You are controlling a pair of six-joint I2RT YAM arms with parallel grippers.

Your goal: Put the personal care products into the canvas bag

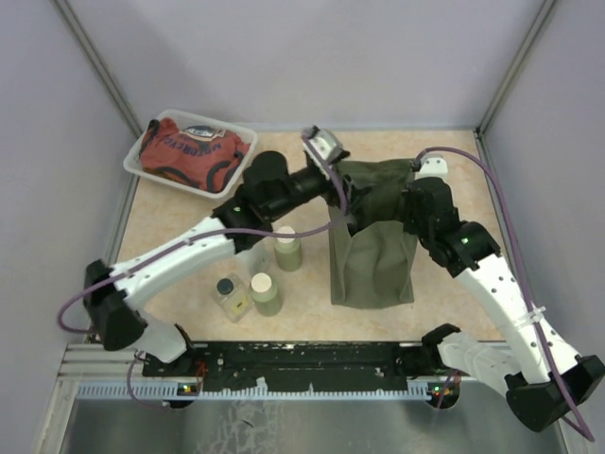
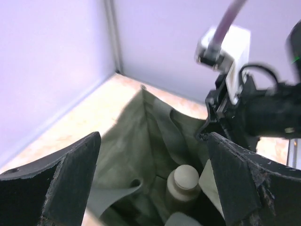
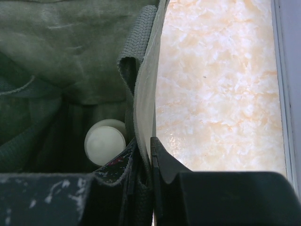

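Observation:
The olive-green canvas bag [image 1: 373,251] stands upright at mid-table. My left gripper [image 1: 337,197] hovers over the bag's mouth, open and empty; in the left wrist view [image 2: 154,141] its jaws stand wide apart above the bag's inside [image 2: 127,141]. A cream-beige bottle [image 2: 185,184] stands inside the bag and also shows in the right wrist view [image 3: 104,141]. My right gripper [image 1: 414,196] is shut on the bag's right rim [image 3: 146,99], pinching the fabric [image 3: 151,146]. Two olive-green bottles with cream caps [image 1: 288,248] [image 1: 267,293] and a clear bottle with a dark cap [image 1: 231,296] stand on the table left of the bag.
A clear plastic tray [image 1: 139,149] holding a red printed cloth [image 1: 194,153] sits at the back left. My left arm [image 1: 189,251] stretches over the bottles. Grey walls close in the table on three sides.

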